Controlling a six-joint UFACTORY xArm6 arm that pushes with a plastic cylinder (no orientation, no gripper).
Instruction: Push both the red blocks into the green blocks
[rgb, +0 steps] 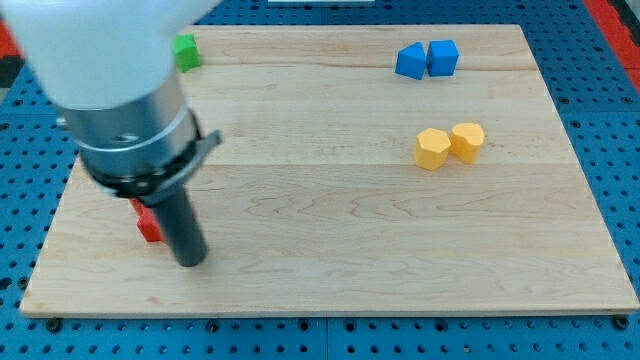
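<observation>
In the camera view, the arm's large grey and white body fills the view's upper left, and its straight dark rod runs down to my tip (190, 261), which rests on the pale wooden board (340, 230) near the view's bottom-left corner. There are no jaws on this rig, only the rod, so nothing is clasped or let go. Just to the view's left of my tip, touching or nearly touching the rod, a small red block (148, 224) shows only as a sliver, its shape hidden by the arm; whether a second red piece lies behind the rod I cannot tell. Far toward the view's top from my tip, a green block (186, 52) peeks out beside the arm's body. Well to the view's right sit two yellow rounded blocks (449, 145), touching each other, and above them two blue blocks (427, 59), side by side.
</observation>
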